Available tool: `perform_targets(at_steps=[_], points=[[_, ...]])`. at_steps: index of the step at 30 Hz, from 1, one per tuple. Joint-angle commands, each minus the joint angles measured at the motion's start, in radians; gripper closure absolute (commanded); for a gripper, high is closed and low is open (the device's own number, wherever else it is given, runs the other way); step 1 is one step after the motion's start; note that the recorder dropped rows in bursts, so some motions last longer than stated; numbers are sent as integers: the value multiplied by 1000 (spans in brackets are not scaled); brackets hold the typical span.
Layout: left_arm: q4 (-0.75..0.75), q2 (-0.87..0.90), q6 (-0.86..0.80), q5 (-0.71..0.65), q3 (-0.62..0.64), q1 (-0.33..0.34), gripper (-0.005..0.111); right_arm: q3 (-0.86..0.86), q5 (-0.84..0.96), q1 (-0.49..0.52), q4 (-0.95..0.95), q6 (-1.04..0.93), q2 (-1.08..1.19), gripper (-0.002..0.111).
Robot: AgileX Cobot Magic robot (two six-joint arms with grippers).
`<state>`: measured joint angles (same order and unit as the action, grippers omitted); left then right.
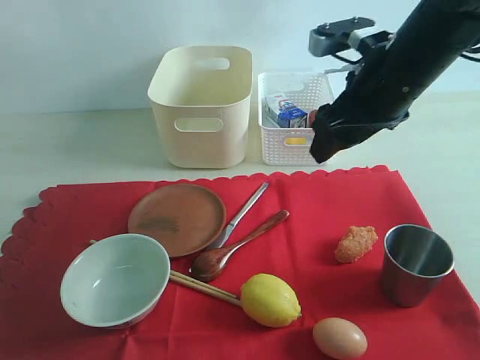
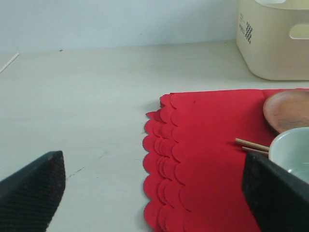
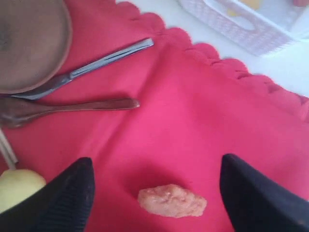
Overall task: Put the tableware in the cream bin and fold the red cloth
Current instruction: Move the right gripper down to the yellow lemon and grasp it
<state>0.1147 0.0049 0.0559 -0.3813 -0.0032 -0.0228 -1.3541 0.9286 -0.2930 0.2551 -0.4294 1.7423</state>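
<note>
Exterior view, lower frame: pale bowl [image 1: 114, 279], chopsticks [image 1: 204, 287], wooden spoon [image 1: 236, 246], metal utensil [image 1: 244, 214], brown plate [image 1: 177, 219] and steel cup [image 1: 415, 283] lie on the red cloth [image 1: 315, 217]. Upper centre stands the cream bin [image 1: 174, 144]. Both the right gripper [image 3: 153, 166] and left gripper [image 2: 153, 183] gape open, empty.

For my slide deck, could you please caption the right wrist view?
Open end effector above a breaded morsel on the red cloth, wooden spoon nearby.

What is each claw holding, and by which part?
Nothing. The left claw and the right claw both stand open and empty; bowl, plate and cup sit free on the cloth.
</note>
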Motion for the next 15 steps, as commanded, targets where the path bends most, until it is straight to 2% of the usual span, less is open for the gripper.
perform_targets(at_steps=[1, 8, 15], points=[[2, -5, -1, 11, 3, 3, 13, 47, -8, -108, 3, -51, -3, 39], [2, -5, -1, 11, 3, 3, 13, 103, -7, -259, -55, -65, 10, 39], [2, -5, -1, 11, 3, 3, 13, 159, -10, -333, -52, -65, 33, 39]])
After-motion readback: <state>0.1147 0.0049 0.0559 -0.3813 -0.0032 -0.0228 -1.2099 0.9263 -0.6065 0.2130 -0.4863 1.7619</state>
